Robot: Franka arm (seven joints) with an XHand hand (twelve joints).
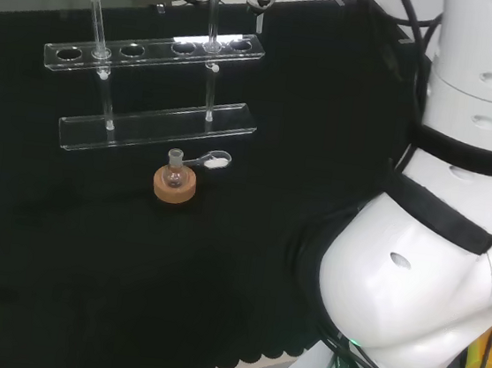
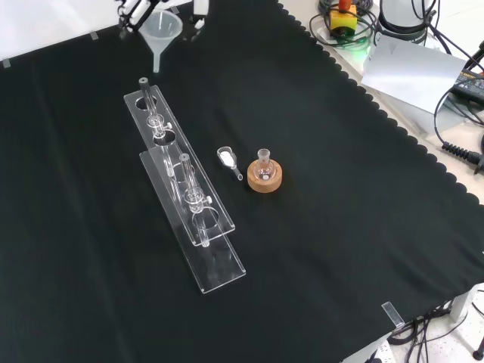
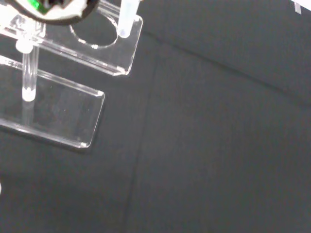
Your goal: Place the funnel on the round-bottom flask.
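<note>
A translucent white funnel (image 2: 161,30) hangs stem down above the far end of the cloth in the front view. Black and white fingers (image 2: 130,10) of my hand flank its rim on both sides and hold it. In the wrist view the funnel's stem (image 3: 126,18) shows close by the end of the clear rack (image 3: 73,53). The small round-bottom flask (image 2: 263,162) stands upright on a cork ring (image 2: 265,181) near the middle of the cloth, well away from the hand. The head view shows the flask (image 1: 174,172) just in front of the rack.
A clear two-tier rack (image 2: 181,197) holding two test tubes lies between the hand and the flask. A small white-tipped spoon (image 2: 229,160) lies beside the cork ring. The arm's white links (image 1: 433,259) stand at the head view's right.
</note>
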